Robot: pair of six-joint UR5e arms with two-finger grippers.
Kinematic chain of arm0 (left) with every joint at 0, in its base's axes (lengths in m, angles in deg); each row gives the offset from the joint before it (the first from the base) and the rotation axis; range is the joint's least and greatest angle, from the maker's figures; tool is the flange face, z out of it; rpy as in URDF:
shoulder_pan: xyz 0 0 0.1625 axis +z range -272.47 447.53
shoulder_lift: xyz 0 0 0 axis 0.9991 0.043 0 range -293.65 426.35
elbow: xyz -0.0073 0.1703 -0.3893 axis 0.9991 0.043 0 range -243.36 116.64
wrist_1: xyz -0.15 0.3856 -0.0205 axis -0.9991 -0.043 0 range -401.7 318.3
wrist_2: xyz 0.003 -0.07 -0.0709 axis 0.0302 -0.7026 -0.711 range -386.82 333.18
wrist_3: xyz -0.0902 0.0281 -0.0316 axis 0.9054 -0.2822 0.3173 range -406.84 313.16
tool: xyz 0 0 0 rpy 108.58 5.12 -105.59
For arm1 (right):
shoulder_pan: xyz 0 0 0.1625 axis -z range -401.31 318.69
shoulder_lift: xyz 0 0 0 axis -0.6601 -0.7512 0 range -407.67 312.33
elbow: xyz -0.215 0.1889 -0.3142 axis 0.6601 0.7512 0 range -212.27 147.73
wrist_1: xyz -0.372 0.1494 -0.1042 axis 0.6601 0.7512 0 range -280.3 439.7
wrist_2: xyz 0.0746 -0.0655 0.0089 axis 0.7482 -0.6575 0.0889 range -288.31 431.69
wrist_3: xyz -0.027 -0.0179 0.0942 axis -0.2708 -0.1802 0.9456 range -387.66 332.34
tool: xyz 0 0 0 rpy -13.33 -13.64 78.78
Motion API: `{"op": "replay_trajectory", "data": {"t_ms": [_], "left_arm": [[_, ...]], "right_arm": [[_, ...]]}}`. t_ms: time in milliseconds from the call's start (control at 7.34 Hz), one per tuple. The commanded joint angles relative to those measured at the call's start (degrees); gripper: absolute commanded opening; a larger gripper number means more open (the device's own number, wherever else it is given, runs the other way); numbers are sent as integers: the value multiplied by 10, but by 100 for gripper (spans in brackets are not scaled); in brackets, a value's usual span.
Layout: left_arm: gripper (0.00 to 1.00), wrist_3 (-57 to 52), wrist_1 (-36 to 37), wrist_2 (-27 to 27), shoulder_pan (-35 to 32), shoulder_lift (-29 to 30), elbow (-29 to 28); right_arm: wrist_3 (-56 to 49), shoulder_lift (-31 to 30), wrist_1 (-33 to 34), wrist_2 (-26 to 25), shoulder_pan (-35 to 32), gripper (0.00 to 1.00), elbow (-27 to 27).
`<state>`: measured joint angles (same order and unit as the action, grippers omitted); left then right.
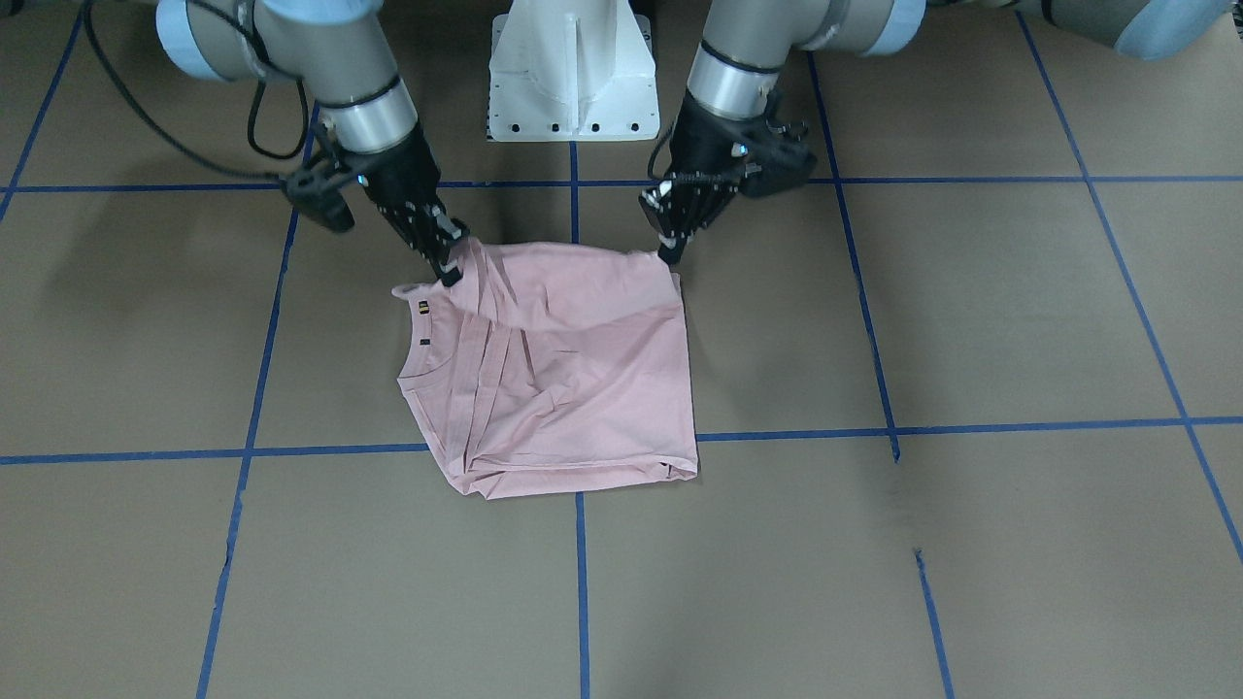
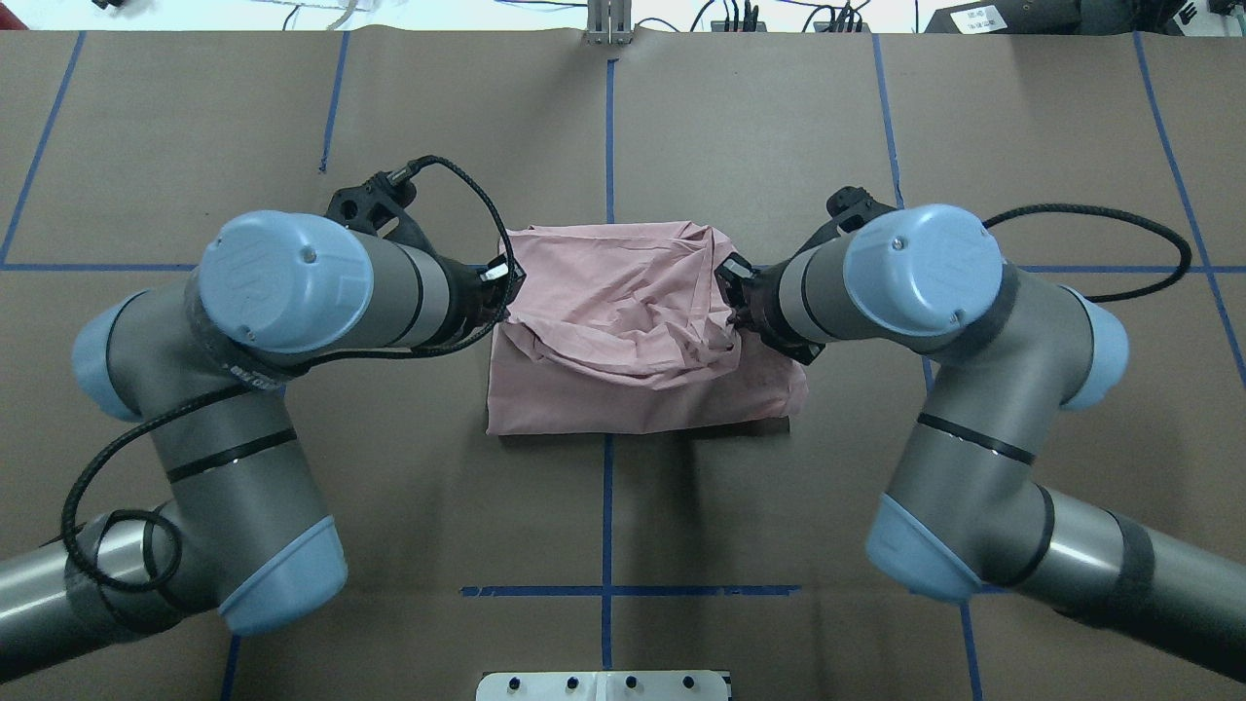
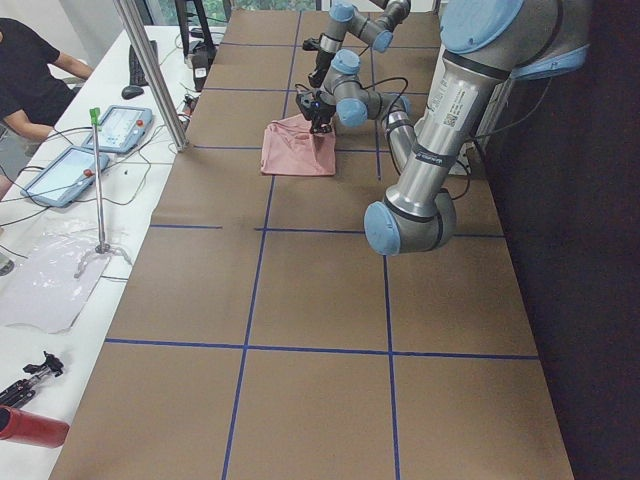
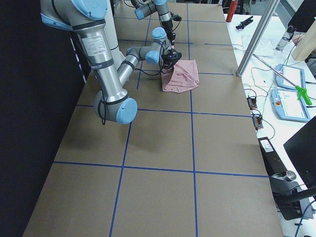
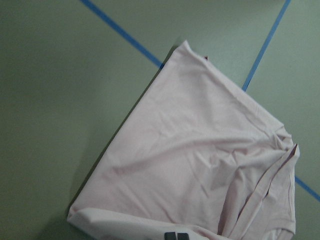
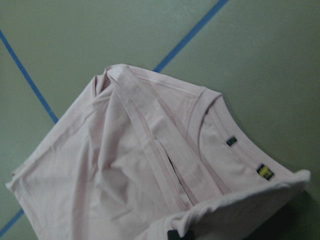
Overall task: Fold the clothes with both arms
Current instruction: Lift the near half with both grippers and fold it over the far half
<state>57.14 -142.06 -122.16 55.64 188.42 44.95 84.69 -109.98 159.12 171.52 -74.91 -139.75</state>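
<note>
The pale pink short-sleeved T-shirt (image 1: 573,379) lies part-folded on the brown, blue-taped table (image 1: 971,291); its robot-side edge is pinched at either corner by the black left gripper (image 1: 670,254) and black right gripper (image 1: 449,272); both corners should be carried level and together.

Brown table (image 1: 971,291) gridded with blue tape (image 1: 971,179).

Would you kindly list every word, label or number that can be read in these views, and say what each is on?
Nothing can be read for certain in any view.
Two small tags on the T-shirt: yellow marks on black, too small to read.
White label on the left arm: dark print, too small.
White sticker on a dark box: blurred.
</note>
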Motion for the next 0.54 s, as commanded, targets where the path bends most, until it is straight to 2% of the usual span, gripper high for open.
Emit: {"op": "replay_trajectory", "data": {"t_ms": [0,272,409], "left_arm": [[0,-35,-40,2,-32,31,-86],[0,-37,-41,3,-32,32,-91],[0,-53,-55,4,-36,38,-119]], "right_arm": [[-18,75,-2,26,-36,0,110],[-25,83,-6,46,-48,0,129],[-32,101,-48,46,-55,0,183]]}}
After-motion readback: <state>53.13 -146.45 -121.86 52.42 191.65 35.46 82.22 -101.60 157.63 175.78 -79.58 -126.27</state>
